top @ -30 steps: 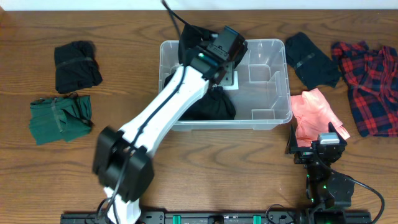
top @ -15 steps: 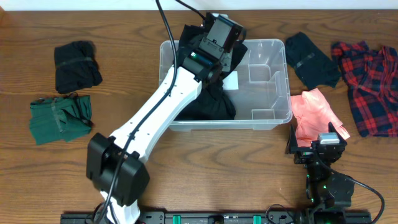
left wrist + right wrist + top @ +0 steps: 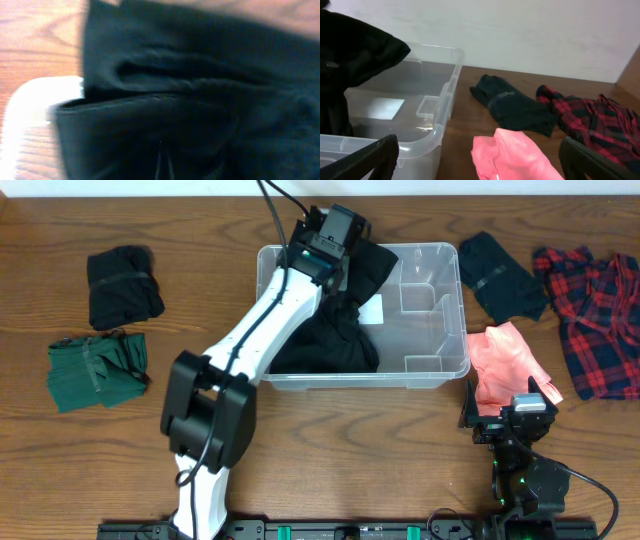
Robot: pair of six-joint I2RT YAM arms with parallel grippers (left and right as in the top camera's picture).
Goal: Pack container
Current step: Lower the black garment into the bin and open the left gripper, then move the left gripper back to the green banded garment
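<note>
Six pieces of clothing, one bin and two arms are on a wooden desk (image 3: 400, 470). The container (image 3: 420, 376), clear and rectangular, sits at upper centre of the overhead frame, with a white label (image 3: 373, 309) partly showing on its bottom. A black garment (image 3: 330, 345) is heaped in the bin's left half, with one part drawn up over the far rim. The left gripper (image 3: 335, 228) is at top centre of the frame, above that far rim. Its fingers are fully closed, with the black garment pinched and hanging from them. The left wrist view is filled with dark folds, and the fingers cannot be made out there. The right gripper (image 3: 479, 150) is at lower right of the overhead frame, low over the desk. Its fingers (image 3: 370, 157) are spread wide and hold nothing. A folded black piece (image 3: 125, 285) lies at upper left, well apart from the bin, with a folded green piece (image 3: 97, 368) just below it. A dark garment (image 3: 500, 277) lies just right of the bin's far corner. A red plaid shirt (image 3: 590, 320) is at the far right edge. A pink cloth (image 3: 510, 365) lies beside the bin's near right corner, just ahead of the right gripper.
</note>
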